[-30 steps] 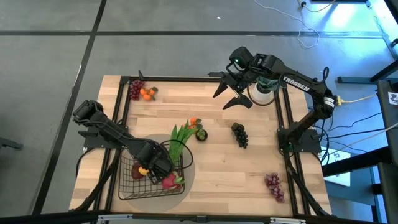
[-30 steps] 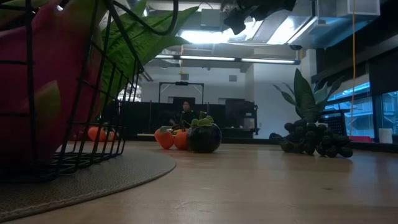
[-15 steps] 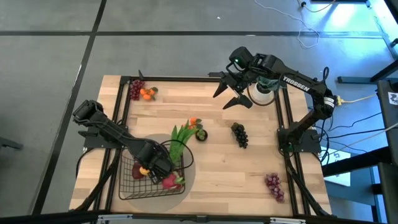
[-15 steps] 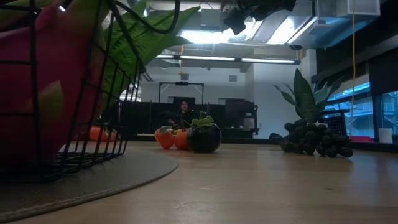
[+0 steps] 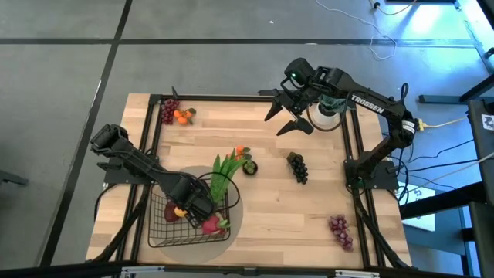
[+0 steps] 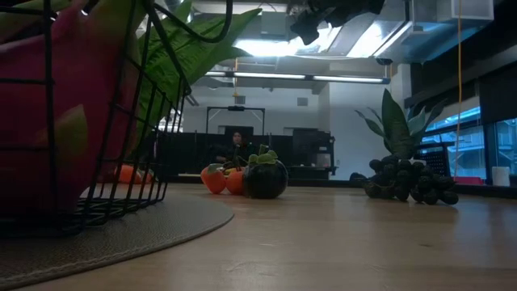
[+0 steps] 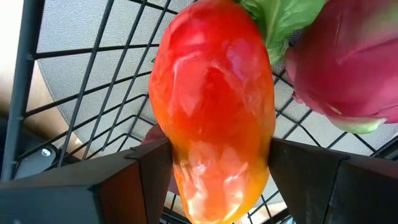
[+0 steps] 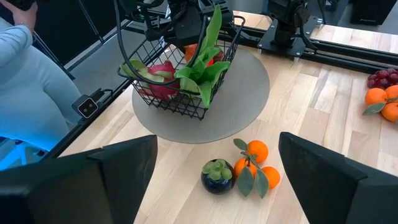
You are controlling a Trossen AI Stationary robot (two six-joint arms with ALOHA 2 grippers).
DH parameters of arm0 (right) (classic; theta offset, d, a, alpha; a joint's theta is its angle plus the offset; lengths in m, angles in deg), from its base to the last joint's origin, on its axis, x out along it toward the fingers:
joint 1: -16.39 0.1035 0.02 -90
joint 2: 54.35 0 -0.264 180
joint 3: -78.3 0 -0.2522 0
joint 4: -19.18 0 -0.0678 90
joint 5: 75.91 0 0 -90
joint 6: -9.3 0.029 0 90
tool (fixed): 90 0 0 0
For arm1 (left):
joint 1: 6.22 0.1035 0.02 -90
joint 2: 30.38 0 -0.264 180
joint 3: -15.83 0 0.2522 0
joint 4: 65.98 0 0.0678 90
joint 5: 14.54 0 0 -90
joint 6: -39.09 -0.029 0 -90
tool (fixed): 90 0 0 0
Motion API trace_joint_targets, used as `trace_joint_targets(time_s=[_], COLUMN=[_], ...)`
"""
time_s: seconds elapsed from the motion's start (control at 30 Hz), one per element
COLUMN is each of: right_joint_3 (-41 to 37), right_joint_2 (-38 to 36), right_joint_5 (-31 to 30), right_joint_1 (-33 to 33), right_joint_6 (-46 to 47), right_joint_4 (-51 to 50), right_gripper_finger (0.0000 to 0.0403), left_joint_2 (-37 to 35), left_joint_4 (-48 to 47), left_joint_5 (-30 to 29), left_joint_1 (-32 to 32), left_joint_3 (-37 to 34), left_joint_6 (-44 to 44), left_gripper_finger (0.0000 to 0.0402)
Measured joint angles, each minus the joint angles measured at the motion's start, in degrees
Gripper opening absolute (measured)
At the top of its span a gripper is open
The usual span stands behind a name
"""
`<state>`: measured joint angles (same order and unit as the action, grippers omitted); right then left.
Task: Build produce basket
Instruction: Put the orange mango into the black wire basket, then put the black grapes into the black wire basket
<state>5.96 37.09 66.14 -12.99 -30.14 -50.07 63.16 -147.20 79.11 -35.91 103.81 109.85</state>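
Left wrist view: the left hand [image 7: 211, 168] holds a red-orange mango [image 7: 214, 102] between its 2 fingers, inside the black wire basket [image 5: 162, 228], beside the pink dragon fruit [image 7: 354, 62]. Over the last second nothing has shifted in the high view; in the low view the basket's near wires have edged slightly sideways. The mango seems placed but not released. The right hand [image 5: 285, 116] hangs open and empty above the tabletop's [image 5: 270, 201] far edge, unchanged. Dark grapes [image 5: 297, 167], oranges [image 5: 182, 116] and red grapes [image 5: 340, 230] remain outside.

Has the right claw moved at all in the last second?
No. The right claw hangs open over the same spot beside the white pot.
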Motion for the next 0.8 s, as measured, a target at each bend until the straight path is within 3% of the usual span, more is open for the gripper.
trace_joint_targets(time_s=[0.23, 0.6, 0.8], right_joint_3=[0.0, 0.0, 0.0], right_joint_2=[0.0, 0.0, 0.0], right_joint_5=[0.0, 0.0, 0.0], right_joint_1=[0.0, 0.0, 0.0], right_joint_6=[0.0, 0.0, 0.0], right_joint_4=[0.0, 0.0, 0.0], right_gripper_finger=[0.0323, 0.0323, 0.0323], left_joint_2=[0.0, 0.0, 0.0], left_joint_4=[0.2, -1.0, -3.2], left_joint_5=[0.0, 0.1, 0.2], left_joint_1=[0.0, -0.4, -0.4], left_joint_3=[0.0, 0.0, 0.0], left_joint_6=[1.1, 1.1, 1.8], left_gripper_finger=[0.0227, 0.0308, 0.0311])
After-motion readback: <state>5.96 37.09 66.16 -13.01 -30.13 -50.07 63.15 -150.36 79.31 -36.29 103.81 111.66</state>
